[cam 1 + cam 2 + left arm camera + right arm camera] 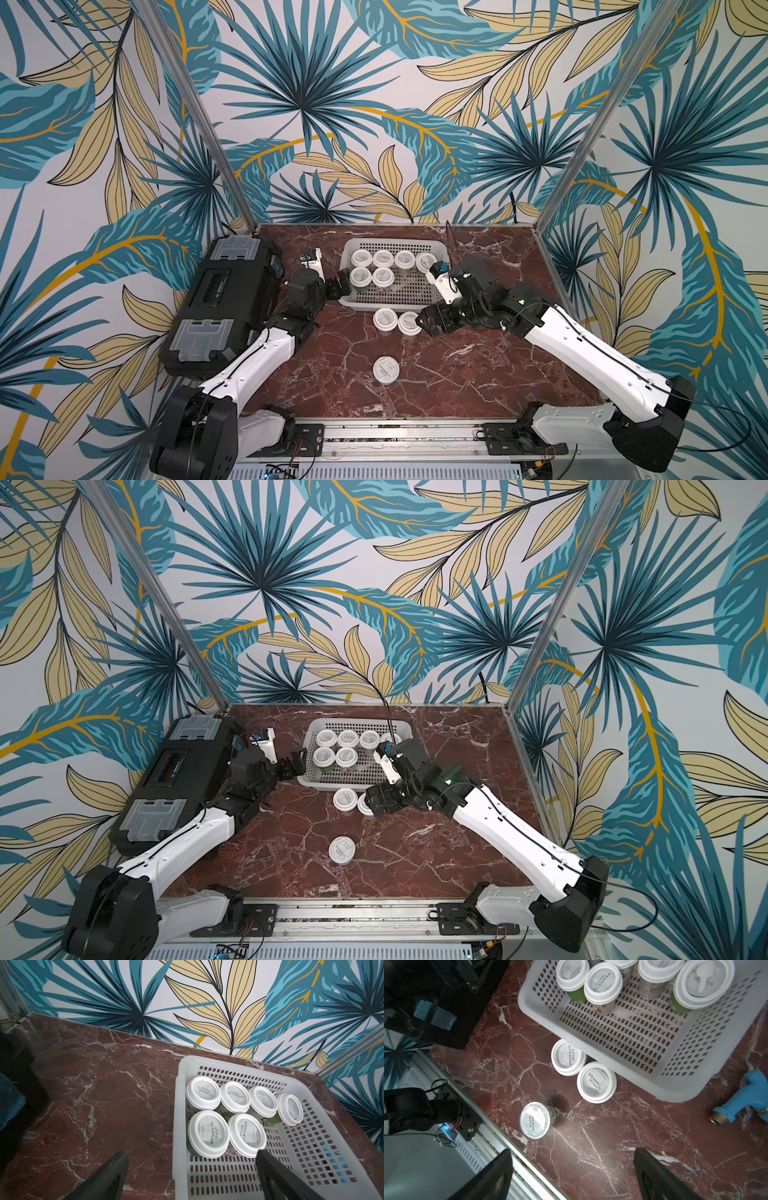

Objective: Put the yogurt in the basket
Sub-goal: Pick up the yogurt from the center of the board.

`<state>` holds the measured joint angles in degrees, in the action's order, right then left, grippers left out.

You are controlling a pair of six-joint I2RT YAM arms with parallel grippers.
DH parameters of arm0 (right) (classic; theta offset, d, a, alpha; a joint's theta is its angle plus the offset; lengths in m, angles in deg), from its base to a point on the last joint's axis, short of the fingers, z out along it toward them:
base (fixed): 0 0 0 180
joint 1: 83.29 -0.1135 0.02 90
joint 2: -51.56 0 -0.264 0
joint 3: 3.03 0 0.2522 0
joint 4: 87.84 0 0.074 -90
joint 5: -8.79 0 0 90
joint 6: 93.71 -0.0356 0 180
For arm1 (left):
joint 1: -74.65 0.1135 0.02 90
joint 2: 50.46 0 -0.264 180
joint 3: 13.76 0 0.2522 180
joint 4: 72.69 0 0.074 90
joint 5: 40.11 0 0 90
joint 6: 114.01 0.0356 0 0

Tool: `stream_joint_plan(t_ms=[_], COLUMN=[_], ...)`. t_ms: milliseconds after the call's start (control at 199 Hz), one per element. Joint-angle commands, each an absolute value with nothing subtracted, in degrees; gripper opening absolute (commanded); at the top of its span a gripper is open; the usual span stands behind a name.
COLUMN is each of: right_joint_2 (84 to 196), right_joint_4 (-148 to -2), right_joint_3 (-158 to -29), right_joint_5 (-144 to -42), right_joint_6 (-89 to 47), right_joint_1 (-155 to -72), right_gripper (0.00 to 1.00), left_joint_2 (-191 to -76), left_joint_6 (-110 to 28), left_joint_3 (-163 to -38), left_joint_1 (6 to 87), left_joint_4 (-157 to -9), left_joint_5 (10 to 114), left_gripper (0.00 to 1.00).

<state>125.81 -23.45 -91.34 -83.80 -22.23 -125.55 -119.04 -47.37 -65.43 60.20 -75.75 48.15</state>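
Six yogurts (383, 277): in the basket (395, 244), at the table's (478, 374) 12 o'clock.
Three left: a pair (409, 323) against the basket's 6 o'clock wall, a lone jar (386, 369) further toward 6.
Right claw (572, 1152): spread, empty — best to straddle the nearer jar, clear of its twin.
Left claw (191, 1153): spread, empty — over the basket's 9 o'clock rim.
Obstacles: basket wall; toolbox (224, 299) at 9; blue fitting (741, 1095).

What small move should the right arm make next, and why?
Probably it should bring the right gripper over the nearest yogurt, so that the open jaws go around it, and then close. The jaws are empty, and in both top views this jar stands on the table right beside them. The basket already holds six jars, and three stand outside it.
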Motion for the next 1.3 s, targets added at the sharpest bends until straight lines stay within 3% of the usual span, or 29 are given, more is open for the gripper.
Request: stream_joint_plan(t_ms=[0, 557, 1294], right_joint_2=[129.2, 145.2, 150.1], right_joint_4=[-19.7, -25.9, -28.7], right_joint_3=[-91.9, -94.7, -93.8], right_joint_5=[-78.4, -74.3, -70.7], right_joint_6=[-24.0, -25.8, -28.0], right_joint_1=[-126.6, -130.9, -131.0], right_gripper=[0.89, 0.89, 0.88], left_joint_2=[-118.9, -120.7, -122.6], left_joint_6=[-50.8, -49.8, -48.8], left_joint_3=[-62.3, -60.7, -62.0], left_joint_1=[63.2, 65.7, 65.7], left_joint_4=[-69.3, -67.1, -67.8], left_joint_5=[53.6, 54.0, 55.3], left_gripper=[1.0, 1.0, 1.0])
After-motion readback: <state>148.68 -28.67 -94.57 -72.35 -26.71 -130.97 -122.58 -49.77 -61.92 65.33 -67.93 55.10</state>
